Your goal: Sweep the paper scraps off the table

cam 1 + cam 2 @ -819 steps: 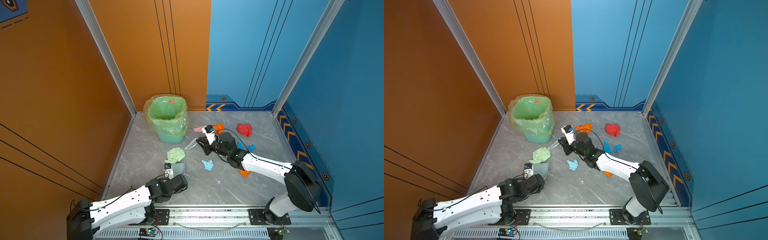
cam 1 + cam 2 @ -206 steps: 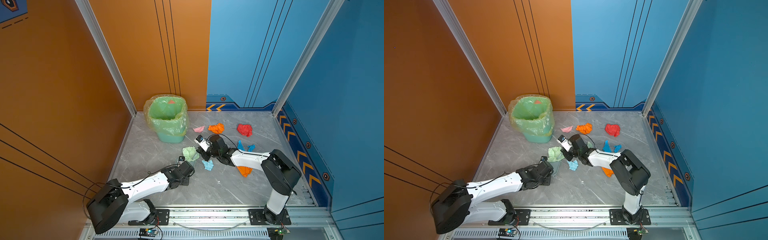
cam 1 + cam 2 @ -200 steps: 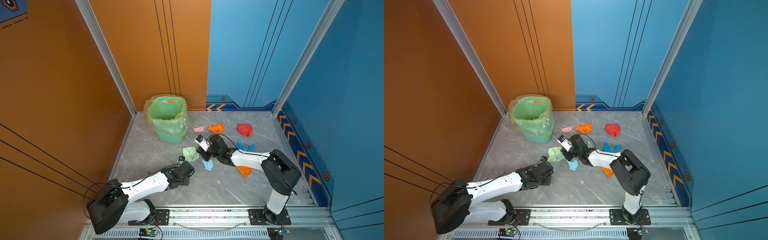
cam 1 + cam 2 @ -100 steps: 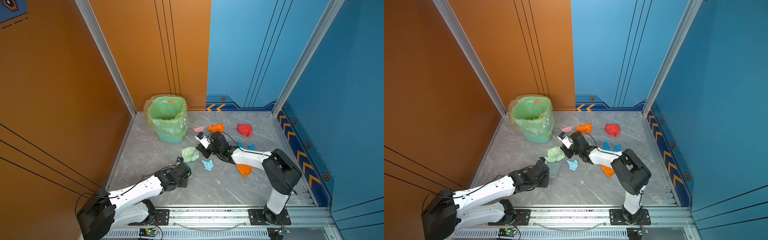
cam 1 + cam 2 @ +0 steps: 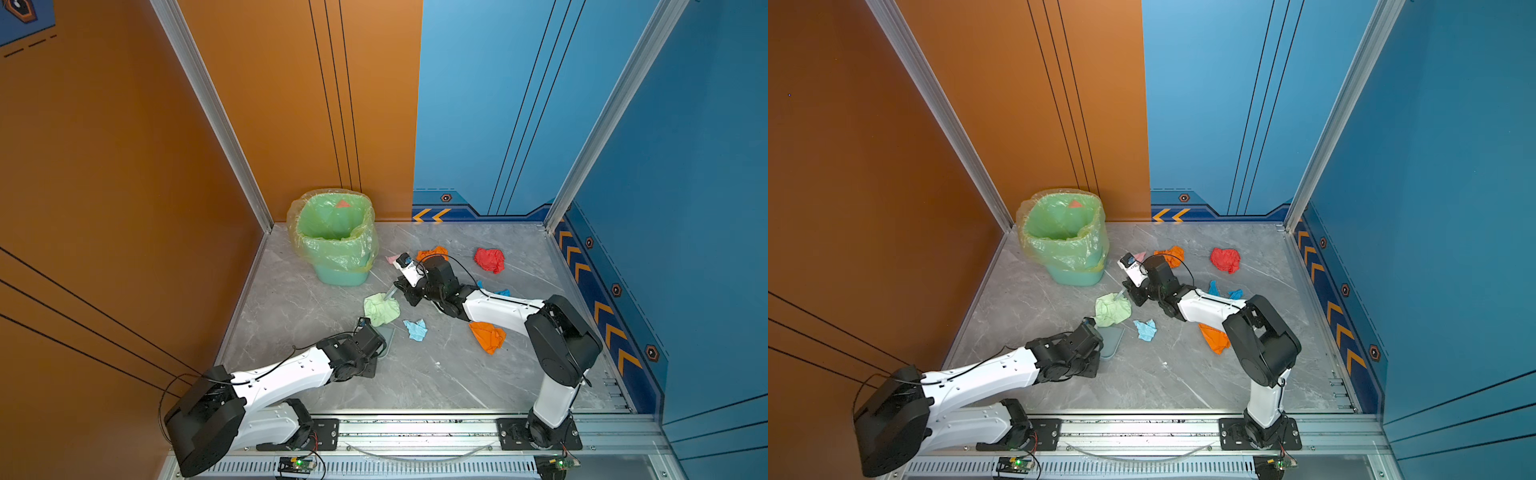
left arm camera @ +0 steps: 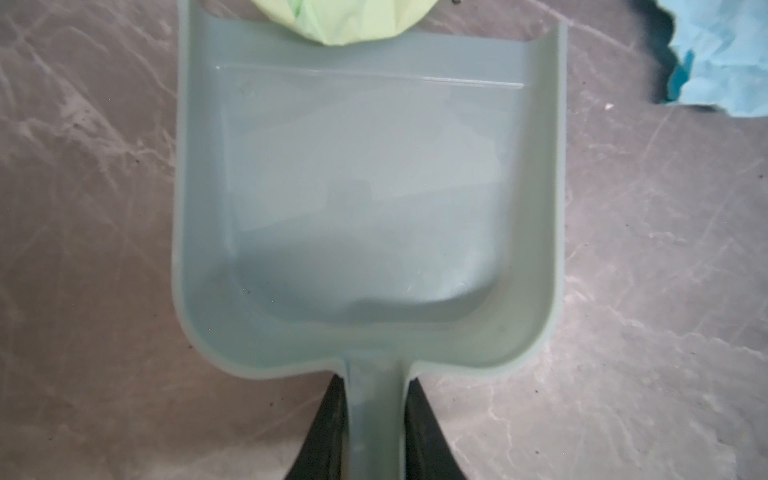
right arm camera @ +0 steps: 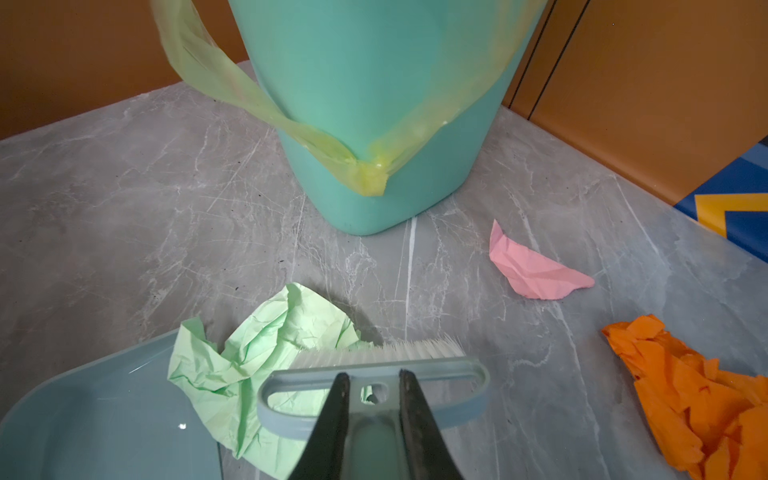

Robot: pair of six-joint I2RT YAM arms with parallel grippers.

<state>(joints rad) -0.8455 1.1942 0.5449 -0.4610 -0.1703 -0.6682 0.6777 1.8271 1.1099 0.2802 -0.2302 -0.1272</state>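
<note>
The grey marble worktop (image 5: 415, 382) carries a bag-lined green bin (image 5: 340, 274). On the bin's robot-facing side, the left jaws are clamped tight on the handle of the grey-blue dustpan (image 6: 361, 187), whose lip points toward the bin. The right jaws are shut on the brush (image 7: 374, 374), bristles against the pale green wad (image 5: 381, 308), which overlaps the pan's lip. The step in hand looks like brushing this wad in, and next it needs a short stroke away from the bin into a steady pan. Of the other paper scraps, the pink wad (image 7: 536, 270) lies just beside the bin, while the orange wad (image 5: 487, 336), red wad (image 5: 490, 259) and light blue wad (image 5: 416, 329) lie farther off.
</note>
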